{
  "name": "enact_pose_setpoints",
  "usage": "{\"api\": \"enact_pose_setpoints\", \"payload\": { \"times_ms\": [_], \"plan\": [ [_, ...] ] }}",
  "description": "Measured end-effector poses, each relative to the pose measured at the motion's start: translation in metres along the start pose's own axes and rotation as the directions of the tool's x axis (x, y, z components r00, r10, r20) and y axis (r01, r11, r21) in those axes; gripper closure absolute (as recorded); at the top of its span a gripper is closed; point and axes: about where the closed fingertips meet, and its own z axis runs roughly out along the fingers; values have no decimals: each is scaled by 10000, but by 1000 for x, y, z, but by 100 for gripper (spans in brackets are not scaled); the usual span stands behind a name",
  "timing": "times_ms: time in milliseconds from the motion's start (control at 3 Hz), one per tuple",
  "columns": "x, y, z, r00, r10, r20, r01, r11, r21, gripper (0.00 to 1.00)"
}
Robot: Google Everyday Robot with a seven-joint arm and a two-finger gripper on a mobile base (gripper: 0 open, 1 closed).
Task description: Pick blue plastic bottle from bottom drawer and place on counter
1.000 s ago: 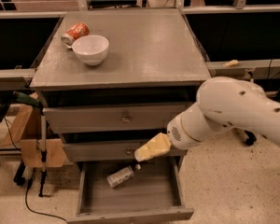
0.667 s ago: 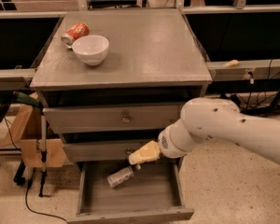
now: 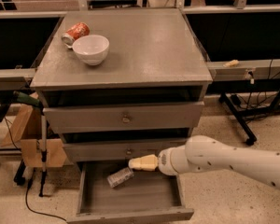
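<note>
One arm only, so no choice of hand. We saw the gripper (image 3: pixel 142 163) over the far part of the open bottom drawer (image 3: pixel 130 214), just below the middle drawer's front; we could not tell whether it was open or closed. The blue plastic bottle (image 3: pixel 120 177) lay on its side on the drawer floor, just left of the gripper and slightly nearer, its long axis running near-left to far-right. The counter (image 3: pixel 144 55) held a bowl (image 3: pixel 90 48) and a can (image 3: pixel 75 32) at far left.
</note>
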Motion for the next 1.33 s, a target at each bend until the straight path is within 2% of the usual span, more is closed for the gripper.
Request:
{"api": "enact_pose_setpoints", "payload": {
  "times_ms": [333,667,1000,1333],
  "plan": [
    [-57,-4,6,9724,372,2303,-39,9896,-1435,0],
    [-59,-16,13,9604,514,2738,26,9811,-1935,0],
    [-56,-17,16,9631,509,2645,3,9818,-1902,0],
    [-58,-14,19,9604,332,2766,136,9861,-1657,0]
  ]
}}
